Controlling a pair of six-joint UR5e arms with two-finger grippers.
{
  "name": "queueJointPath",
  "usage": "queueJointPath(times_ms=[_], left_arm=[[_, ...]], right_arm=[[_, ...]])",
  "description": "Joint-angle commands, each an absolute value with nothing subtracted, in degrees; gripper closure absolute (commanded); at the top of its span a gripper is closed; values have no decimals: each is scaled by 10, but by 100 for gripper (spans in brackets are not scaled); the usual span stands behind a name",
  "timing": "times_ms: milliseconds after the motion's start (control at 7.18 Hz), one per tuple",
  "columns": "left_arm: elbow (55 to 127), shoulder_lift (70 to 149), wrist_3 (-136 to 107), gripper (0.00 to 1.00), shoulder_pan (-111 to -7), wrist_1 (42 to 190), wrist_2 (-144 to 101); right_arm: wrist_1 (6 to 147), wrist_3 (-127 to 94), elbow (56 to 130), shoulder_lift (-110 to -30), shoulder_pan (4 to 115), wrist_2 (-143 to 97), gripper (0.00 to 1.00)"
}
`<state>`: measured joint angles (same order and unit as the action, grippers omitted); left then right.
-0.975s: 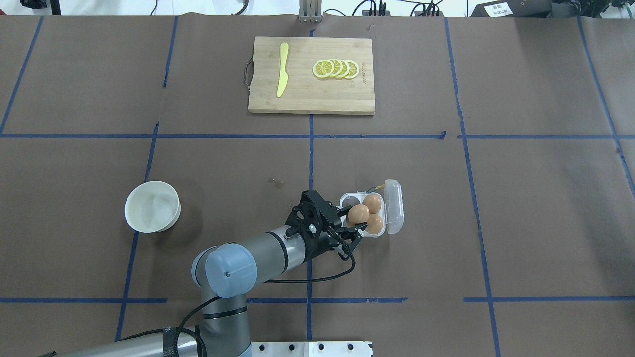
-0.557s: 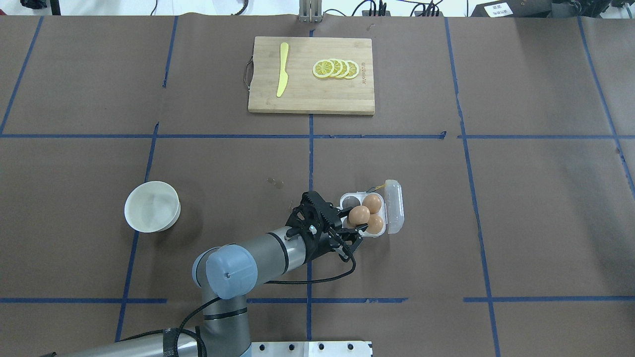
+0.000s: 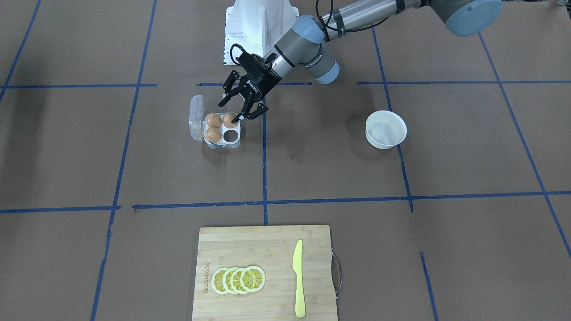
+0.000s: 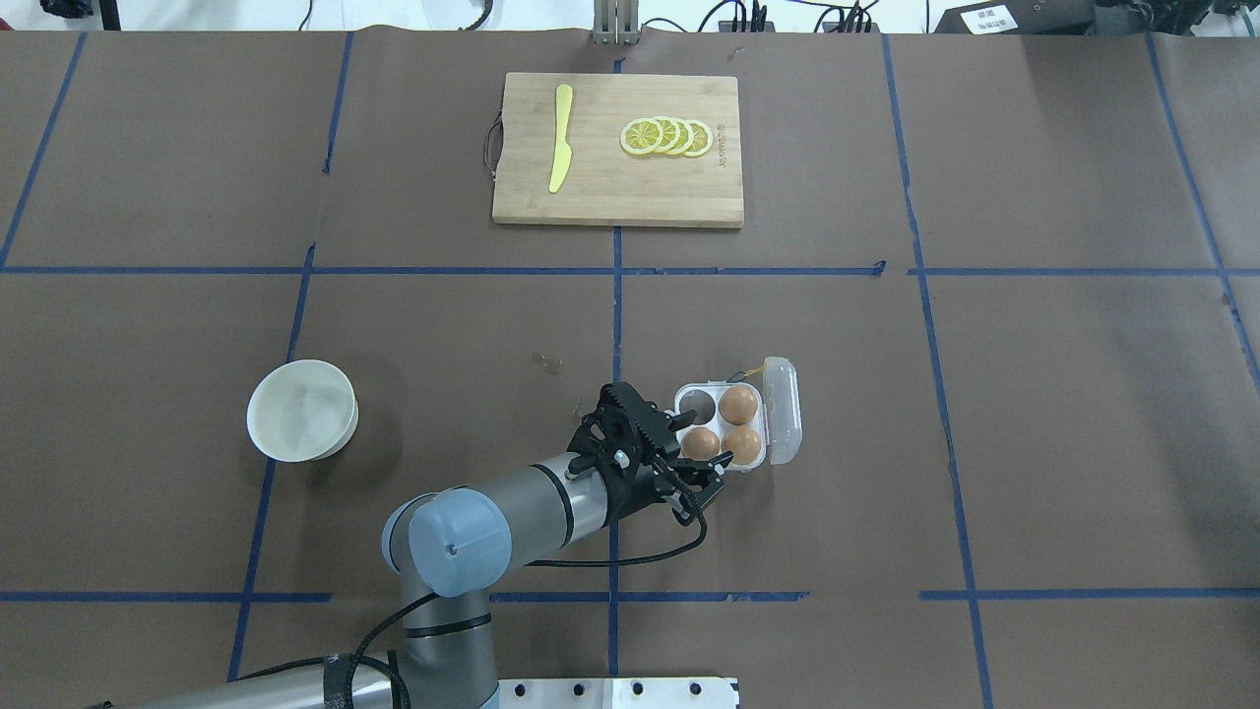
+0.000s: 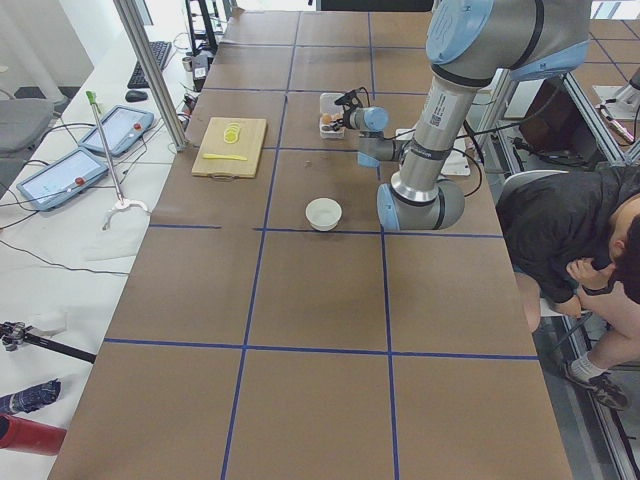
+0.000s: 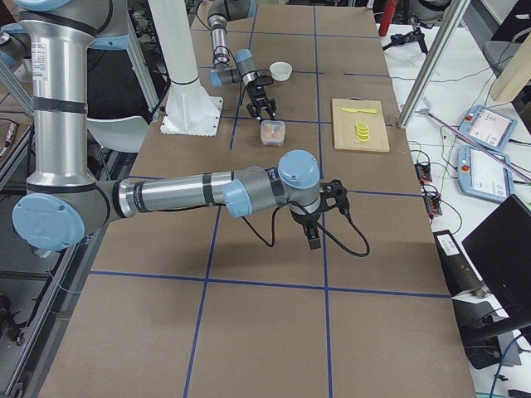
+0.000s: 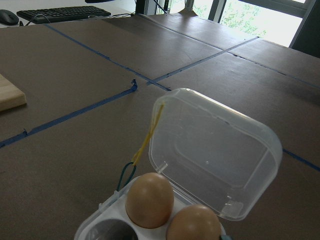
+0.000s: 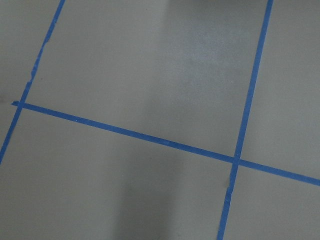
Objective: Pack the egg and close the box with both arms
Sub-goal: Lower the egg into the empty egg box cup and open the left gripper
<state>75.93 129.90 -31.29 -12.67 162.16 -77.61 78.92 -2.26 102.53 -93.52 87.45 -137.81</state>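
Egg dropped into the box

The egg (image 4: 701, 442), held above a second ago, now sits in the box's (image 4: 689, 421) seven-o'clock cell; left pincer (image 4: 698, 468) spread empty beside it. Right pincer (image 6: 314, 235): empty; cannot tell whether open or closed.

box (image 7: 215, 155): clear glossy plastic
egg (image 4: 702, 443): smooth, matt brown
cutting board (image 4: 630, 187): pale wood
table cover (image 4: 1063, 394): matt brown paper

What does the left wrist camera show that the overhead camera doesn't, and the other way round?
Left wrist only: a keyboard and windows beyond the table. Overhead only: the left tool beside the box, the white bowl, the knife, lemon slices, and a third egg. Both: the box, lid open, and two eggs.
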Motion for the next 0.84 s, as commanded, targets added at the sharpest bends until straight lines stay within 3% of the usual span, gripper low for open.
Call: queueJointPath(times_ms=[0,139,279,697], left_arm=[[765,1300,-312,32,-127,1622,-779],[778,1300,-314,24,-130,1619,-780],[797,1295,-315,1,-137,1609,-781],[915,1272,-402,1,-187,1412,-849]], right_arm=[[789,-23,1025,-935,875,-1378,0],[789,-23,1025,-935,875,-1378,0],[789,-23,1026,-935,875,-1378,0],[789,-24,1026,-940,875,-1380,0]])
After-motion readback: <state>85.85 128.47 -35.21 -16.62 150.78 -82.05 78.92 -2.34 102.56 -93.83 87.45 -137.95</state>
